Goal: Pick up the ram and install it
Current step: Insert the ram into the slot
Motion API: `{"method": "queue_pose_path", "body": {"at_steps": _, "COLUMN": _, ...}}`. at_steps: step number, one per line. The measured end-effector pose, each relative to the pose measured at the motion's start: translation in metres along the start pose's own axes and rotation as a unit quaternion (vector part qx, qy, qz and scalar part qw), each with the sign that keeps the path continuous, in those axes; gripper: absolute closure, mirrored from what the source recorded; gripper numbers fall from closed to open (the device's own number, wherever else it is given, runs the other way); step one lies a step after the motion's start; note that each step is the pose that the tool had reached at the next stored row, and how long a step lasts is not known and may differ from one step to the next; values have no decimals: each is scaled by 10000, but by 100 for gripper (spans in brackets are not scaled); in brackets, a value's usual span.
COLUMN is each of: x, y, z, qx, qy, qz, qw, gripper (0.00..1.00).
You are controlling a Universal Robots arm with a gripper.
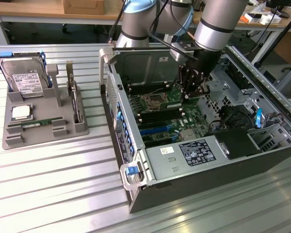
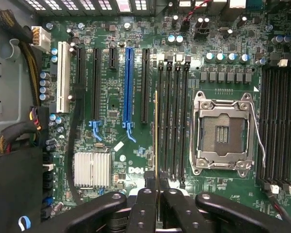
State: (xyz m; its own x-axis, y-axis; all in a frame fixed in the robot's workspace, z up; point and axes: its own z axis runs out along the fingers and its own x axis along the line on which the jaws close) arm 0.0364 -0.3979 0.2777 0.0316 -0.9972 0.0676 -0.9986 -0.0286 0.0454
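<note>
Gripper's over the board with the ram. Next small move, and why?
Probably ease straight down. The gripper, shut on the ram, holds it edge-on along the memory slots beside the empty CPU socket. Whether it's seated can't be told.

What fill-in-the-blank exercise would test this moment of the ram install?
1. The gripper is ___ on the ram.
2. The ram runs alongside the black memory slots of the green ___.
3. The processor socket is ___, with no chip in it.
Missing words: shut; motherboard; empty.
</note>
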Motion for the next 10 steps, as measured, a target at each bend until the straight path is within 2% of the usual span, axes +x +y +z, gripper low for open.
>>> {"method": "queue_pose_path", "body": {"at_steps": 6, "x": -4, "y": 75, "z": 33, "qx": 0, "qy": 0, "qz": 0, "qw": 10000, "gripper": 88}}
{"method": "queue_pose_path", "body": {"at_steps": 10, "x": -10, "y": 131, "z": 93, "qx": 0, "qy": 0, "qz": 0, "qw": 10000, "gripper": 88}}
